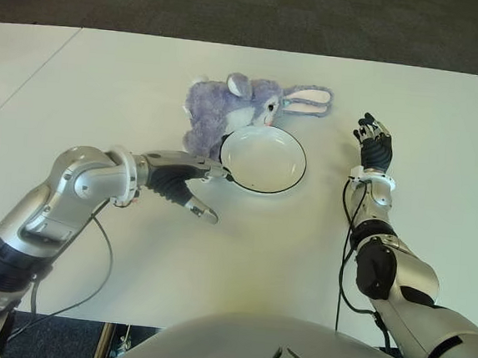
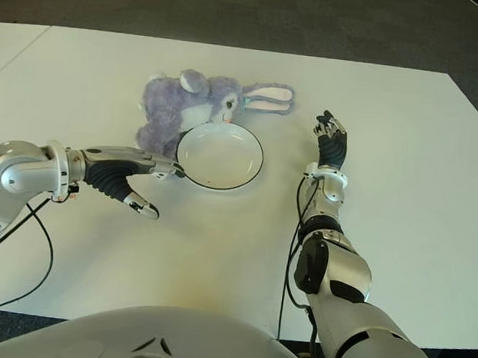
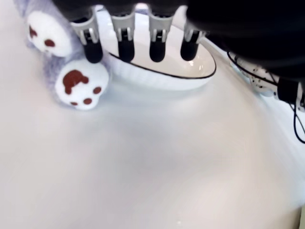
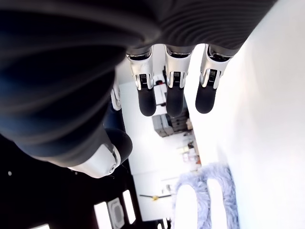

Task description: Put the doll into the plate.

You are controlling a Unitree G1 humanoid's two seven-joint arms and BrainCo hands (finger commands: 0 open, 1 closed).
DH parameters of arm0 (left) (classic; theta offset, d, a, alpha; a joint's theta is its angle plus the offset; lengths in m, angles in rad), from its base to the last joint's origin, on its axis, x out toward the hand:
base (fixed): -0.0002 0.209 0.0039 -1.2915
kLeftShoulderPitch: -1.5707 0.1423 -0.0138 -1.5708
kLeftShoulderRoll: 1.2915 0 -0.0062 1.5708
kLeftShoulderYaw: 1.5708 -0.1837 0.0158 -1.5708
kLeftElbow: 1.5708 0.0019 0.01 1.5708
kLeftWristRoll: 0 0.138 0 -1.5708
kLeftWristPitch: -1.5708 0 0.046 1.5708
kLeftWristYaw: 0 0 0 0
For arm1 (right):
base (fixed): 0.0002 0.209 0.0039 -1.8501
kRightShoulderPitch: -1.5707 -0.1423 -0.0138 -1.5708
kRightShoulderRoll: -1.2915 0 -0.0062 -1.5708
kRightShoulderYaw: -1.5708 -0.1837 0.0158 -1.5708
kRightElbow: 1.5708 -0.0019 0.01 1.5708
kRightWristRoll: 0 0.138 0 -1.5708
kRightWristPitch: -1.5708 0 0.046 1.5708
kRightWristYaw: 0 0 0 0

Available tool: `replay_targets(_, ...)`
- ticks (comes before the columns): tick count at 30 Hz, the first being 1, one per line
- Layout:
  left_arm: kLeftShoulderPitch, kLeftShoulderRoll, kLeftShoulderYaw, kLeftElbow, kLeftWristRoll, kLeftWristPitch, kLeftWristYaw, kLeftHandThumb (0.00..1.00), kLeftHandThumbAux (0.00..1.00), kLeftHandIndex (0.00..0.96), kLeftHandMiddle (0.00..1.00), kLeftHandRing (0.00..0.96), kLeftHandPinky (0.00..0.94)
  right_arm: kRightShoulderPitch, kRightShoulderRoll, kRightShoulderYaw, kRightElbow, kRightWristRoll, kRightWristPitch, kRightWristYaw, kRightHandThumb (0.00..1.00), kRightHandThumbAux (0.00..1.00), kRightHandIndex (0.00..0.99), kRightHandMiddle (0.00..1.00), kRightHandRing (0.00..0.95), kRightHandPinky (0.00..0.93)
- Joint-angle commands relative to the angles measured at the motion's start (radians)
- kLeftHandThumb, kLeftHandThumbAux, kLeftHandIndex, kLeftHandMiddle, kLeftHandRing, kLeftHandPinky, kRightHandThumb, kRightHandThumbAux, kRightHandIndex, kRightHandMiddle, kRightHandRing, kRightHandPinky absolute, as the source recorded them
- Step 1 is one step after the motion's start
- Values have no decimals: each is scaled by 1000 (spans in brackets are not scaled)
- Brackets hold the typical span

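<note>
1. Eye views: left hand [image 1: 180, 184] stretched out flat over the table [image 1: 241, 254], fingers apart and straight, holding nothing, tips right at the near-left rim of the plate [image 1: 263, 158]. Doll [image 1: 236, 112] lying on the table just past those fingertips, pressed against the plate's far-left rim, not in it. Right hand [image 1: 374, 143] showing off to the plate's right, well apart from it, fingers loosely extended, empty.
2. Left wrist view: four fingertips [image 3: 125, 45] hanging spread over the plate's rim, doll's paw [image 3: 78, 86] just beside the outermost one. Nothing gripped.
3. Right wrist view: fingers [image 4: 174, 93] straight and apart, doll's ears far beyond the tips.
4. Risks from here, probably: nudging the plate away while reaching past it; pinching only a paw, so the soft doll flops or slips loose; dragging the doll and tipping the rim.
</note>
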Motion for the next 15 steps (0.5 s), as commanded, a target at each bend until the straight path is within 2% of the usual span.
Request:
replay_targets(1, -47, 12, 57, 117, -31, -79, 20, 31, 224, 0, 0, 0, 0, 206, 72, 1, 140, -6, 114, -21, 694, 731, 405, 136, 115, 145)
replay_targets(2, -52, 6, 68, 142, -24, -108, 44, 36, 233, 0, 0, 0, 0, 207, 73, 0, 140, -6, 113, -19, 694, 731, 406, 137, 115, 145)
replay_targets(5, -45, -61, 171, 215, 42, -222, 268, 49, 286, 0, 0, 0, 0, 208, 75, -3, 139, -6, 112, -11, 695, 730, 407, 141, 118, 138)
replay_targets(7, -49, -86, 232, 220, 53, -230, 352, 66, 317, 0, 0, 15, 0, 208, 76, -4, 140, -6, 112, -9, 696, 730, 407, 143, 118, 135)
replay_targets(8, -52, -93, 258, 217, 54, -228, 380, 81, 342, 0, 0, 45, 82, 208, 76, -5, 140, -5, 112, -8, 696, 730, 408, 145, 119, 134)
replay_targets(9, -53, -95, 271, 216, 54, -229, 396, 85, 348, 0, 0, 53, 103, 208, 77, -5, 140, -5, 112, -8, 696, 730, 408, 146, 119, 134)
replay_targets(10, -49, -120, 305, 231, 62, -245, 463, 86, 349, 0, 0, 54, 106, 208, 77, -5, 140, -5, 112, -7, 696, 730, 408, 146, 119, 134)
replay_targets(12, -40, -166, 361, 262, 80, -287, 586, 148, 420, 73, 71, 96, 184, 209, 78, -5, 140, -5, 110, -7, 697, 729, 408, 150, 122, 139)
replay_targets(15, -31, -204, 428, 281, 107, -335, 721, 142, 437, 105, 114, 118, 201, 210, 78, -5, 140, -7, 109, -7, 698, 729, 409, 152, 125, 144)
